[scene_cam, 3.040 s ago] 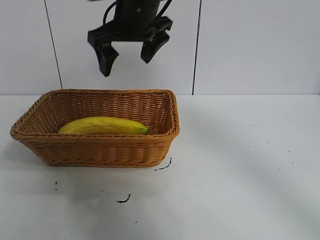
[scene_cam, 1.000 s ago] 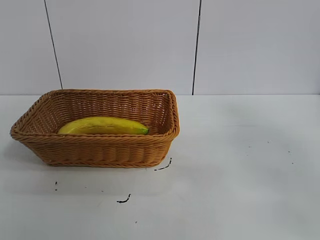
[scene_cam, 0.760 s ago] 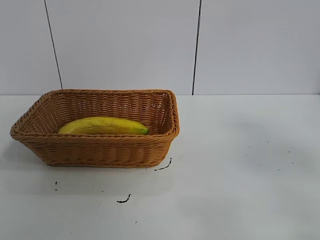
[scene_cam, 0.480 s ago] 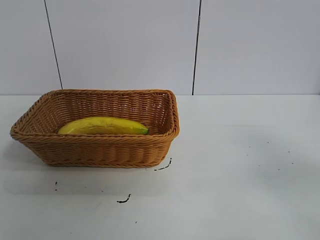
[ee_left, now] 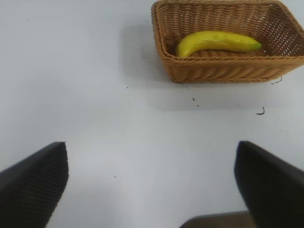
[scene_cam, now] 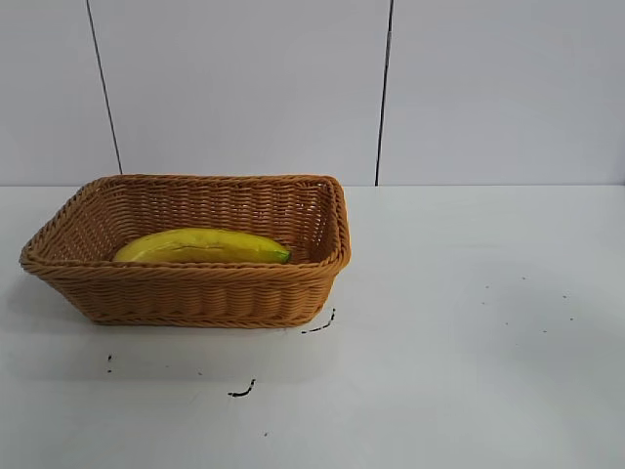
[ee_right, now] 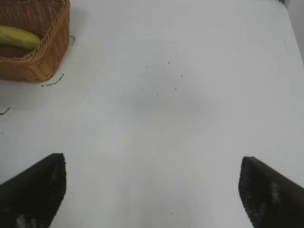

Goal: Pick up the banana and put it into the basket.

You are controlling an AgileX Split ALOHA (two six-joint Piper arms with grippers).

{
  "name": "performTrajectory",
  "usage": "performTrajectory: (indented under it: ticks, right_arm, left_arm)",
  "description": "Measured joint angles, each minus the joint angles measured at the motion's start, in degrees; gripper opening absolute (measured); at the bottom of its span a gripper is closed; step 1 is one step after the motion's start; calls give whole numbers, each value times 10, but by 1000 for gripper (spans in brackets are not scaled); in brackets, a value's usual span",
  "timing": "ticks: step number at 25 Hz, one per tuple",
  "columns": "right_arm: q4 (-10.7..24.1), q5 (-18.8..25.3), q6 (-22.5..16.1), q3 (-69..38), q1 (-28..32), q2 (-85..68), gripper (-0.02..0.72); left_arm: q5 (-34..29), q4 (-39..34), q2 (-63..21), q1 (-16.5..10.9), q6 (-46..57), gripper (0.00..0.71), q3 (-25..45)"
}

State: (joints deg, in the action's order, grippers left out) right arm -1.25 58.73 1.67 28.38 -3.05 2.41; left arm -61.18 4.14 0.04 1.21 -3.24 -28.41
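The yellow banana [scene_cam: 200,245] lies inside the tan woven basket [scene_cam: 195,293] at the left of the white table. It also shows in the left wrist view [ee_left: 216,42] inside the basket [ee_left: 213,73], and partly in the right wrist view [ee_right: 19,37] in the basket's corner [ee_right: 47,52]. My left gripper [ee_left: 152,156] is open and empty, high above bare table, well away from the basket. My right gripper [ee_right: 152,166] is open and empty over bare table, away from the basket. Neither gripper shows in the exterior view.
Small black marks [scene_cam: 242,391] lie on the table in front of the basket. A white panelled wall [scene_cam: 381,88] stands behind the table. A brown edge [ee_left: 213,221] shows low in the left wrist view.
Earlier a gripper hung open above the basket; it has left the exterior view. Since then my right gripper has moved away; the banana stays in the basket.
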Motion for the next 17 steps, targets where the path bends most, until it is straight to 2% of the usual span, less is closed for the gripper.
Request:
performTrajectory:
  ticks: [17]
  right_arm:
    - [0, -1, 0, 0, 0, -26, 692]
  left_arm:
    - [0, 0, 0, 0, 0, 690, 0]
